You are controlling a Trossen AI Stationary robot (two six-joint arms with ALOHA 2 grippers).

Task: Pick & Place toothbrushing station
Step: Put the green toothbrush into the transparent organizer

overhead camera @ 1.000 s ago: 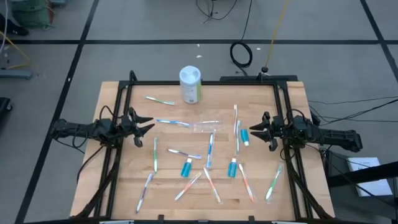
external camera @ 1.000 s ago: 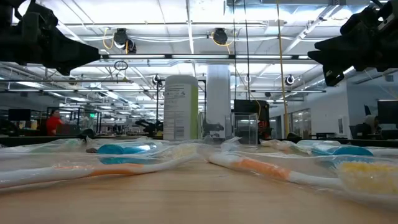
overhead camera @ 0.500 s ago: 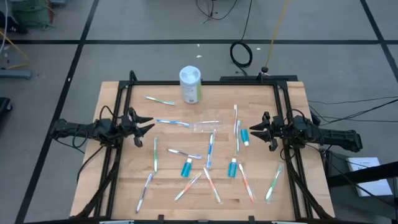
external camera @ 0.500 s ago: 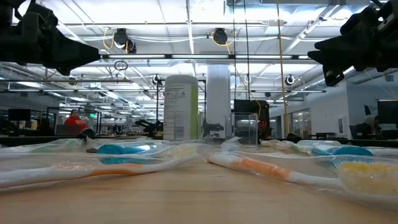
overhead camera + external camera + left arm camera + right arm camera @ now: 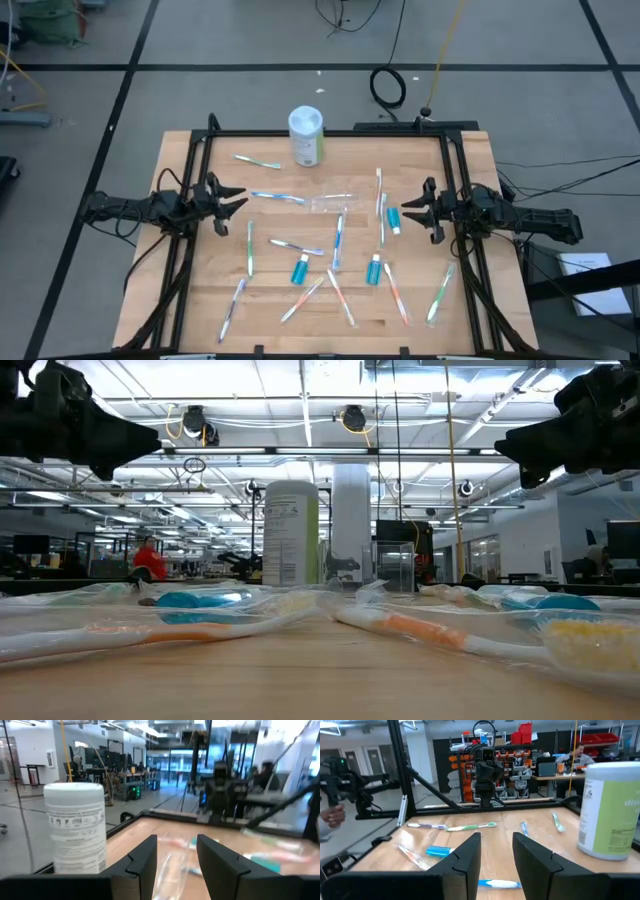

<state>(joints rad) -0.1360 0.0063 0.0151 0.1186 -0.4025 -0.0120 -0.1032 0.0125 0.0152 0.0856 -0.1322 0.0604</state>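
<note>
Starting well means we pick one outlying thin toothbrush [image 5: 249, 249] and pinch its slim handle crosswise, since it lies flat on the smooth wooden desk [image 5: 190, 300]. The left gripper [image 5: 232, 202] hangs over the left edge, the right gripper [image 5: 412, 216] over the right edge, both parted and empty. Brushes and teal tubes [image 5: 299, 270] lie scattered mid-desk around the flimsy clear cup [image 5: 330, 203], toppled near the centre.
</note>
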